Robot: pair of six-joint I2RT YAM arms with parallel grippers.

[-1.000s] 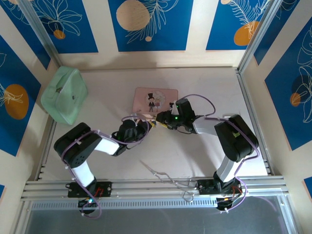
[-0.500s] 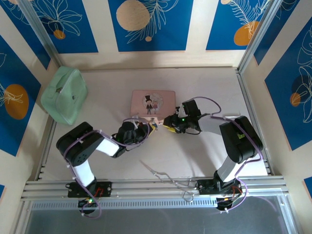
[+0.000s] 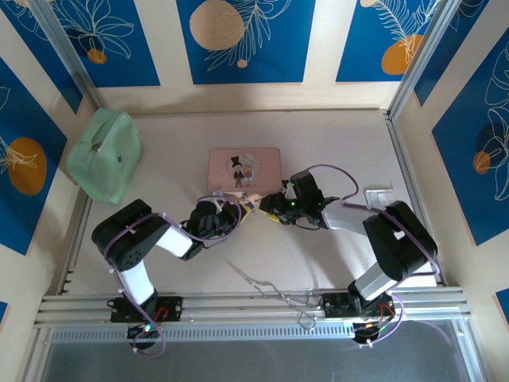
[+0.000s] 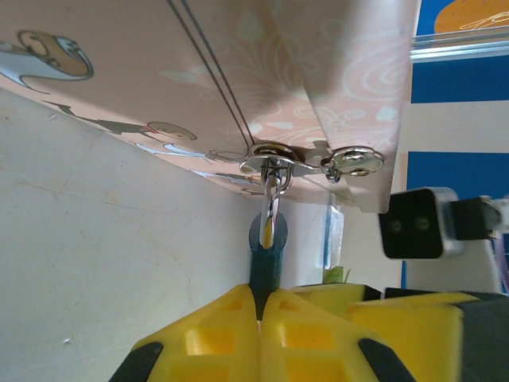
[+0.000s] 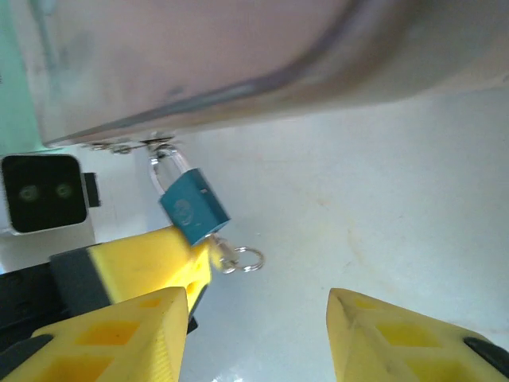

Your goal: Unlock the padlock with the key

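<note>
The blue padlock (image 5: 193, 207) hangs by its silvery shackle (image 4: 273, 171) from the hasp of the pink picture box (image 3: 243, 169). A small key with a ring (image 5: 236, 259) sticks out of the padlock's underside. My left gripper (image 4: 260, 298) is shut just below the padlock's body, with its yellow fingers (image 4: 215, 334) pressed together. My right gripper (image 5: 258, 334) stands open just short of the key, with nothing between its fingers (image 5: 119, 334). In the top view both grippers meet at the padlock (image 3: 254, 204), below the box's front edge.
A mint green pouch (image 3: 105, 153) lies at the back left. A thin silvery wire-like tool (image 3: 266, 285) rests near the front rail. An aluminium frame (image 3: 409, 183) borders the table on the right. The box wall looms close above both wrist cameras.
The pink box has slid to the left and turned square to the wall. The right gripper has shifted a little towards the near side, its forearm swinging lower. The left gripper stays at the padlock.
</note>
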